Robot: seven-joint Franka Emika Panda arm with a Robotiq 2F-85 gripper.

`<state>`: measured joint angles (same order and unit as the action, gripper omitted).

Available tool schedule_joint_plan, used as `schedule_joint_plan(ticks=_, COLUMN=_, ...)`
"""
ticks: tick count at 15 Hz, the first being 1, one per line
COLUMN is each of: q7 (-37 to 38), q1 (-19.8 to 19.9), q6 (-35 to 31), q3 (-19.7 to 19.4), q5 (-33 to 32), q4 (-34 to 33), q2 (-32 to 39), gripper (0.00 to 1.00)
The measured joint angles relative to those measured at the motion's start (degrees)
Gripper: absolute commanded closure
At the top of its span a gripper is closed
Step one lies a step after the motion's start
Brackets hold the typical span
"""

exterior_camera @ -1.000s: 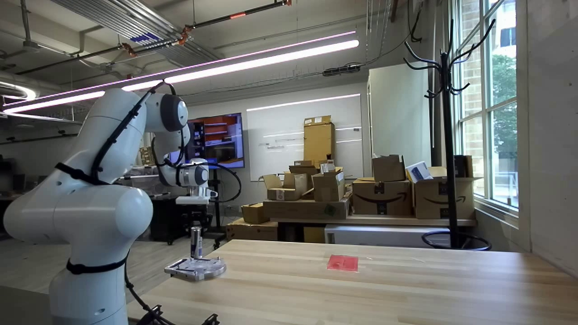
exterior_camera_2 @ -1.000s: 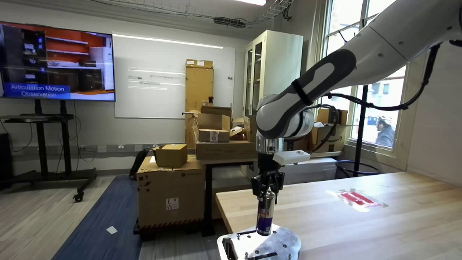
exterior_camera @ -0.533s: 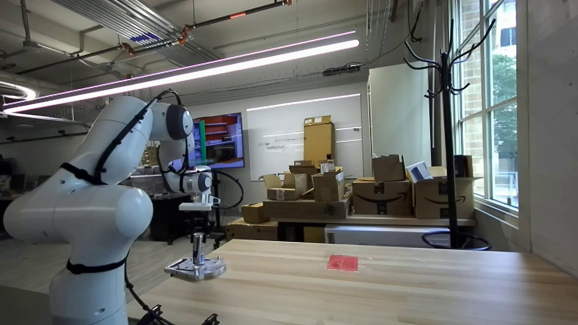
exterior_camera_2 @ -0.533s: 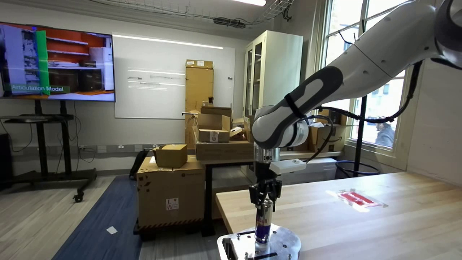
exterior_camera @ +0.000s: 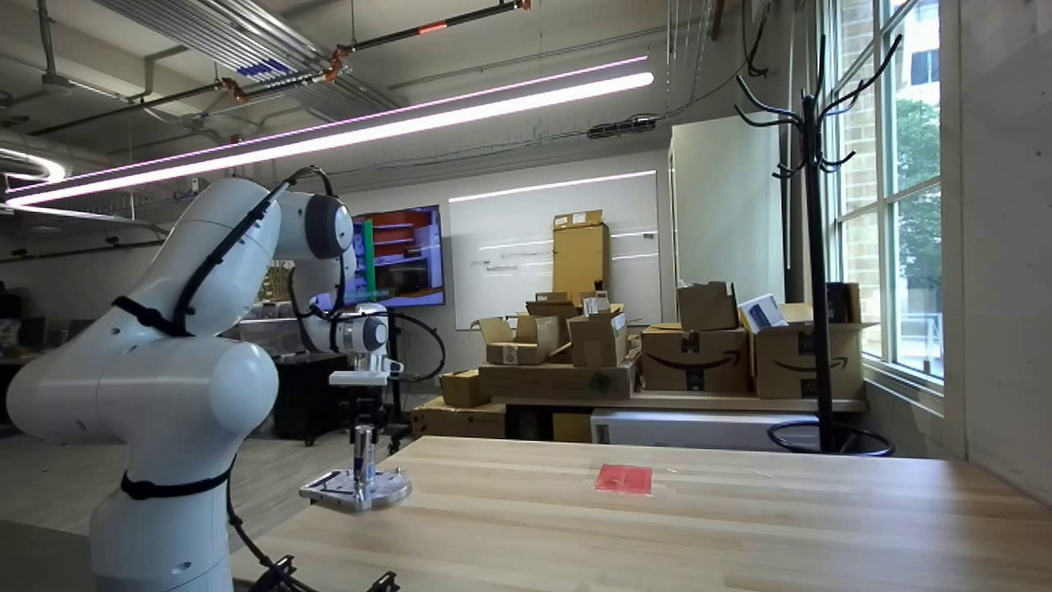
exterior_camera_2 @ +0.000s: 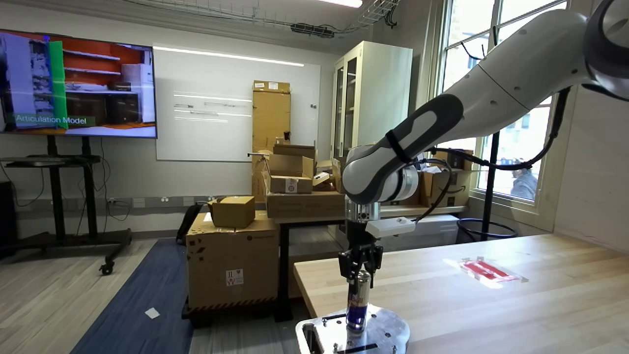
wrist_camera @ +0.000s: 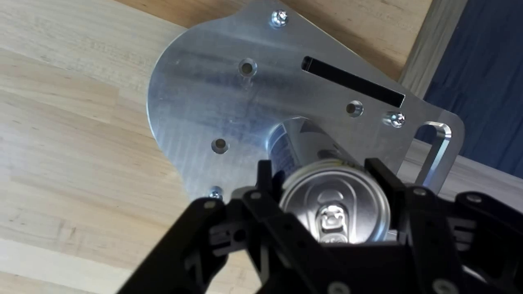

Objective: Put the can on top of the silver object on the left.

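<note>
Bench (exterior_camera: 740, 526) of pale wood, grain in long strips. Silver plate (wrist_camera: 196, 90) rests at its edge, slotted end jutting past in wrist view. Flat red piece (exterior_camera: 624, 478) lies well apart from plate.

A TV (exterior_camera_2: 98, 81) stands by a white board (exterior_camera_2: 211, 135). Boxes (exterior_camera: 694, 344) sit near a window (exterior_camera: 914, 148). A long light (exterior_camera: 460, 115) glows above.

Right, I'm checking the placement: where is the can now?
In the wrist view, the can is right of centre, mostly in the lower half, between the fingers, with the silver plate beneath.
</note>
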<state>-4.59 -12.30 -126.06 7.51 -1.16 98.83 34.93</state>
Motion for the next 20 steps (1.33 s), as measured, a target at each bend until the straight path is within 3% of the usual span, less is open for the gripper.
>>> schedule_joint_plan(ticks=3, q7=0.0, q1=0.01, q6=0.02, q3=-0.13, q5=0.0, q4=0.0, q2=0.0, gripper=0.0)
schedule_joint_plan(ticks=11, q7=0.0, q1=0.03, q6=0.32, q3=-0.35, q5=0.0, q4=0.07, q2=-1.23, gripper=0.0)
schedule_joint_plan(ticks=20, q7=0.73, q1=1.41, q6=3.56, q3=-1.65, q5=0.02, q4=2.54, q2=-14.9, gripper=0.0)
